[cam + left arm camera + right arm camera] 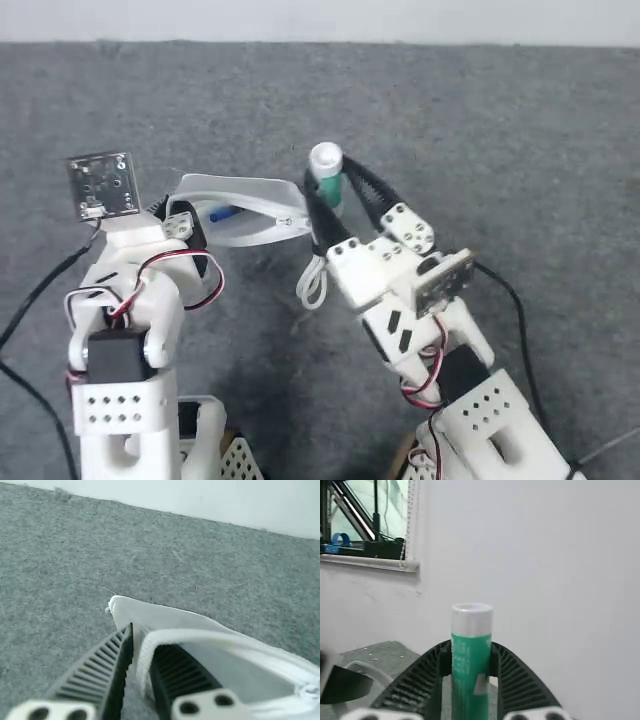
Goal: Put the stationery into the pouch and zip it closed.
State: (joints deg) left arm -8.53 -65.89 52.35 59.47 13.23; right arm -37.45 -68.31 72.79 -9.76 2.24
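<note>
A white translucent pouch [240,212] lies open in the middle of the grey table, with a blue pen [222,214] inside it. My left gripper [190,225] is shut on the pouch's left end; in the left wrist view its black ribbed fingers [117,665] pinch the white rim [165,637]. My right gripper [338,200] is shut on a green glue stick [328,180] with a white cap, held upright just beside the pouch's open end. The right wrist view shows the glue stick [471,660] clamped between both fingers.
Grey carpet-like table surface [500,150] extends on all sides, ending at a white wall at the back. A white cord loop [313,283] of the pouch lies near the right arm. Cables trail from both arm bases.
</note>
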